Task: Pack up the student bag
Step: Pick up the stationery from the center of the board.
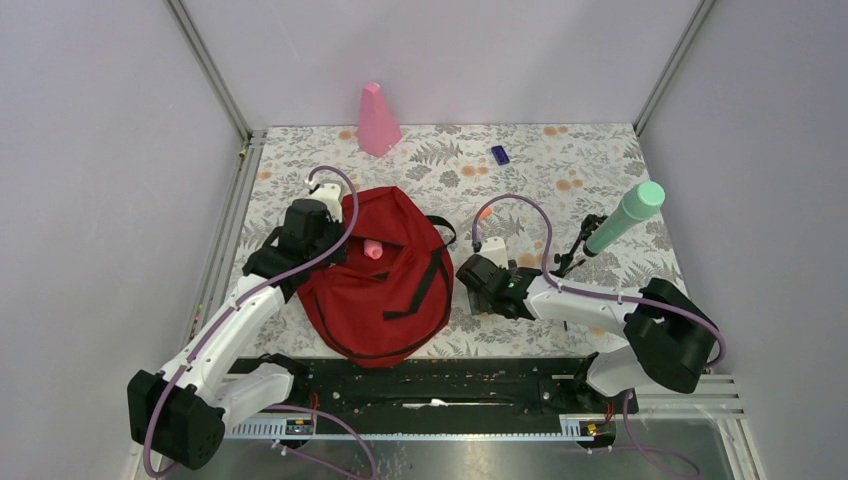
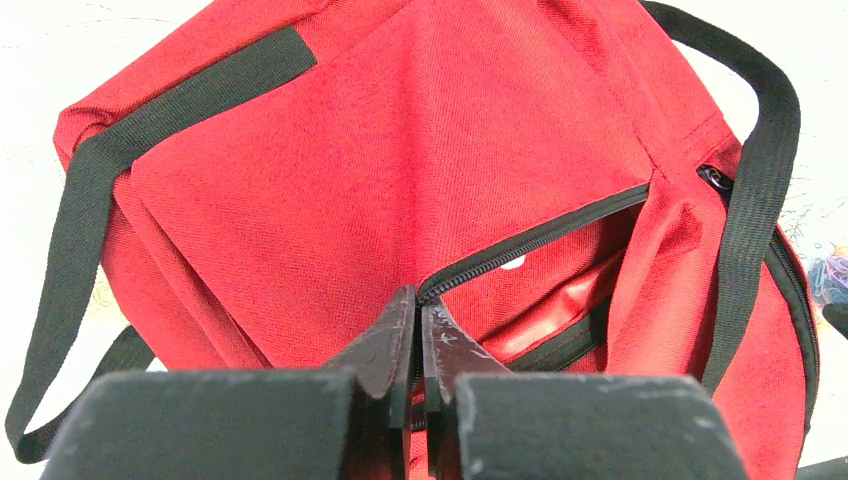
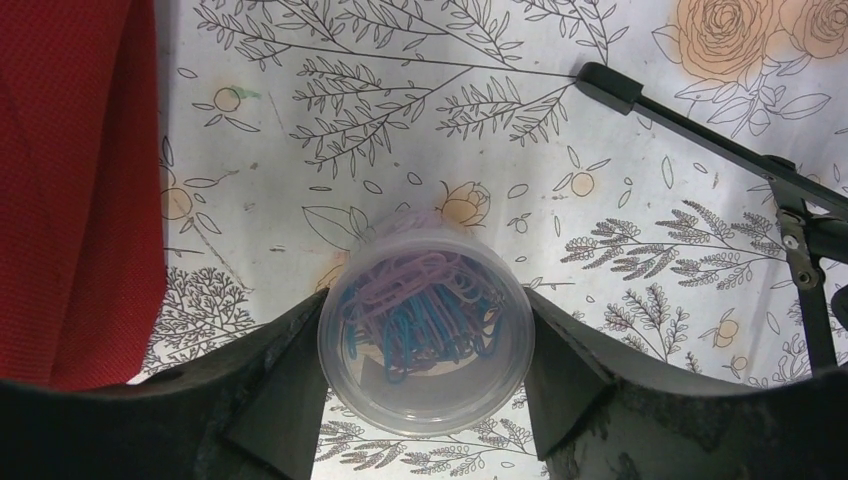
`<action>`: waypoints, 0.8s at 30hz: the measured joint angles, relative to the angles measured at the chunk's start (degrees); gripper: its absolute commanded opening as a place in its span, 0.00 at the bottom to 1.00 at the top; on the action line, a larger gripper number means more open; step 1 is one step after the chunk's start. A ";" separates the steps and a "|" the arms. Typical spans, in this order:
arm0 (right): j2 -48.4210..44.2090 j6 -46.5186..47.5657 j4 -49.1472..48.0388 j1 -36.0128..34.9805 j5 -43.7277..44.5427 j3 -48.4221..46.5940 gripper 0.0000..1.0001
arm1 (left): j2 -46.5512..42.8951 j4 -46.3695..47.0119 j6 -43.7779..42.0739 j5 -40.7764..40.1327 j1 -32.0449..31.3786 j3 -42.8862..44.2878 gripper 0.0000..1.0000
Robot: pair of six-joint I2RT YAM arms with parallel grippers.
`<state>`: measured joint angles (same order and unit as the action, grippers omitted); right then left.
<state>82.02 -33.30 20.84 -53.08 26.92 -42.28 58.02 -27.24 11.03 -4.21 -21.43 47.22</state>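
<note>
The student bag (image 1: 375, 290) is a dark red backpack with black straps, lying flat at centre-left. My left gripper (image 1: 332, 246) sits at its left edge, shut on the zipper edge of the bag (image 2: 400, 150); the left gripper (image 2: 418, 300) holds the mouth slightly agape. A small pink object (image 1: 373, 250) rests inside the bag's mouth. My right gripper (image 1: 478, 285) is just right of the bag. In the right wrist view, the right gripper (image 3: 425, 300) has a finger against each side of a clear round container of paper clips (image 3: 425, 340) standing on the table.
A pink cone (image 1: 378, 120) and a small purple item (image 1: 500, 154) lie at the back. A green-capped cylinder (image 1: 625, 215) sits on a black stand (image 1: 575, 250) right of my right gripper; its leg (image 3: 700, 130) runs close by. Grey walls enclose the flowered table (image 1: 560, 170).
</note>
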 measured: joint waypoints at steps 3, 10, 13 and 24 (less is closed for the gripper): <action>0.02 -0.04 -0.22 0.00 0.04 -0.09 0.52 | 0.00 0.00 -0.02 0.00 0.00 0.00 0.00; -0.50 0.02 -0.42 0.00 0.13 -0.13 0.26 | 0.00 0.00 0.00 -0.02 0.00 0.00 0.00; -2.49 0.66 -0.44 0.00 0.24 -0.13 0.24 | 0.00 -0.02 0.00 0.00 0.00 0.00 0.00; -10.62 7.45 -1.36 0.00 -1.97 -8.44 0.23 | 0.00 -1.09 2.80 1.53 0.02 1.99 0.00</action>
<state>71.40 -25.85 19.49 -53.08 24.95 -50.72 58.02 -28.34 13.82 -2.68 -21.41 49.21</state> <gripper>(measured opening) 0.674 0.010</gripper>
